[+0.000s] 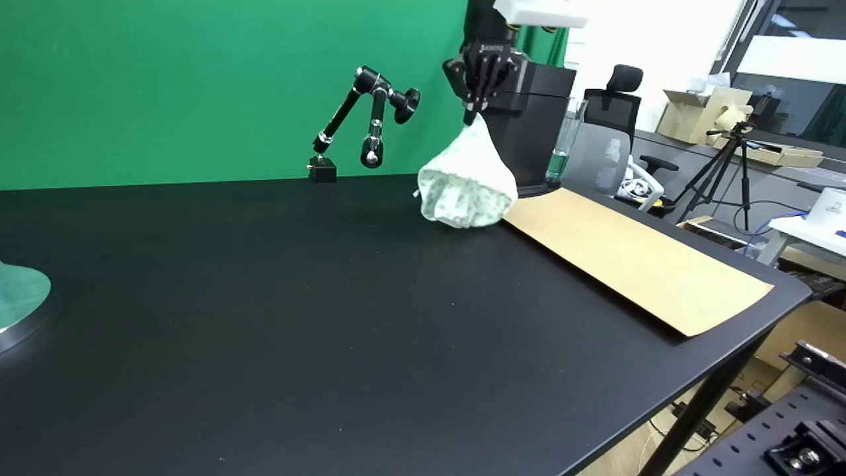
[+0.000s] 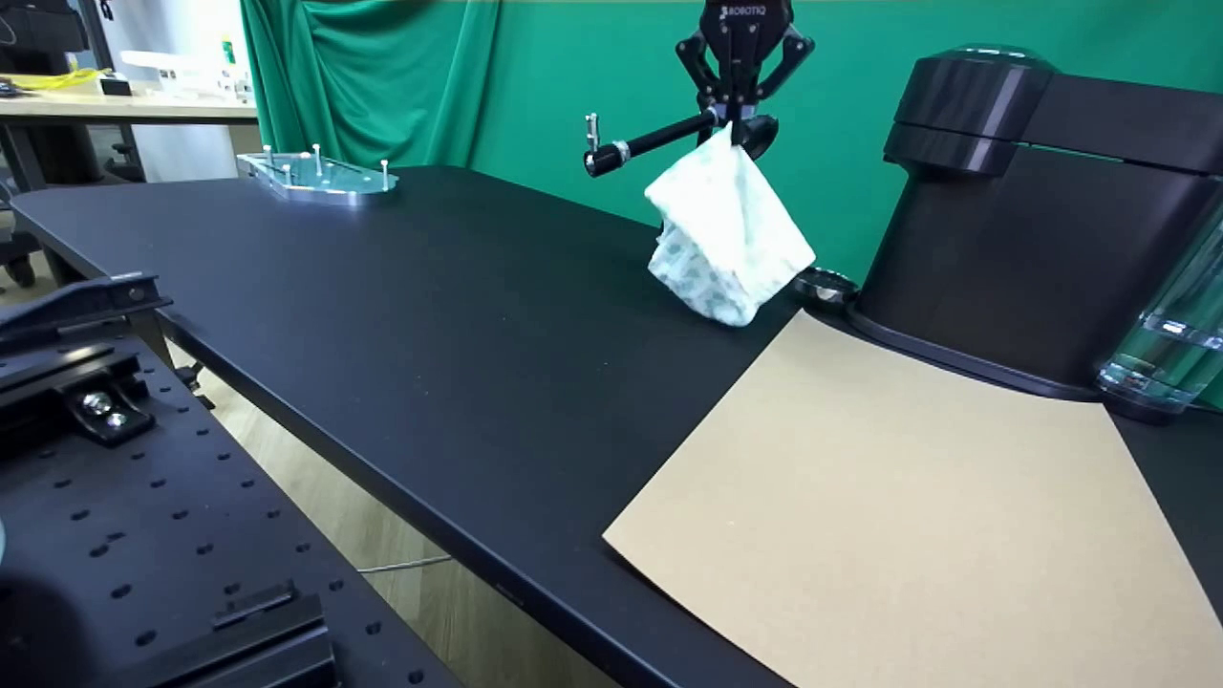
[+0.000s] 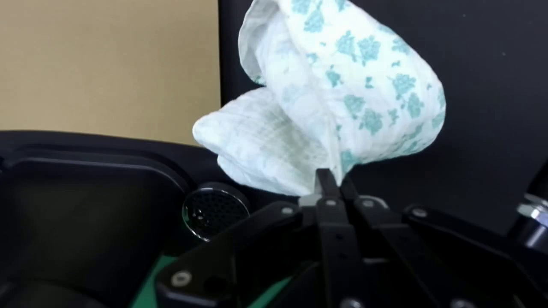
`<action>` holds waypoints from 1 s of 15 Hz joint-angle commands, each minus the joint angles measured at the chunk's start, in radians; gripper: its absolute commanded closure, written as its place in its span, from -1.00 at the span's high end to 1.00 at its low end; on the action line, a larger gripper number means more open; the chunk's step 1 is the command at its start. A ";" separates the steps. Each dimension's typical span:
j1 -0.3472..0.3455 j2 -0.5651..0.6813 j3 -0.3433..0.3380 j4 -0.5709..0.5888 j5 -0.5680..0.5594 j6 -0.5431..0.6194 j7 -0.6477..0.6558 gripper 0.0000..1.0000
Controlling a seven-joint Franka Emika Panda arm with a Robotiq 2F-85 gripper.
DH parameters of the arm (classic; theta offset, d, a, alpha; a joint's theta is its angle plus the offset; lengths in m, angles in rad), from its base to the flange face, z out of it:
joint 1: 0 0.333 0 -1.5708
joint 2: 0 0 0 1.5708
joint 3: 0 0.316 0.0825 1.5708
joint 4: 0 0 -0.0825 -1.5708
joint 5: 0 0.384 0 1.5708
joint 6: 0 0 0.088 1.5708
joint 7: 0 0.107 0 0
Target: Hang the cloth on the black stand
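Note:
The white cloth with blue-green floral print hangs from my gripper in the air above the black table. It also shows in an exterior view and in the wrist view. My gripper is shut on a pinched corner of the cloth, and the rest droops loosely. The black stand, a jointed arm with a knob on a small block, is at the table's back edge, apart from the cloth. In an exterior view, the stand is partly hidden behind gripper and cloth. Part of it shows at the wrist view's right edge.
A black coffee machine with a clear tank and a round chrome-rimmed tray stands close beside the cloth. A brown board lies in front of it. A clear plate with posts lies at the table's far end.

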 commanded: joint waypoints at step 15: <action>0.214 0.054 0.108 0.298 -0.099 -0.140 0.185 -0.99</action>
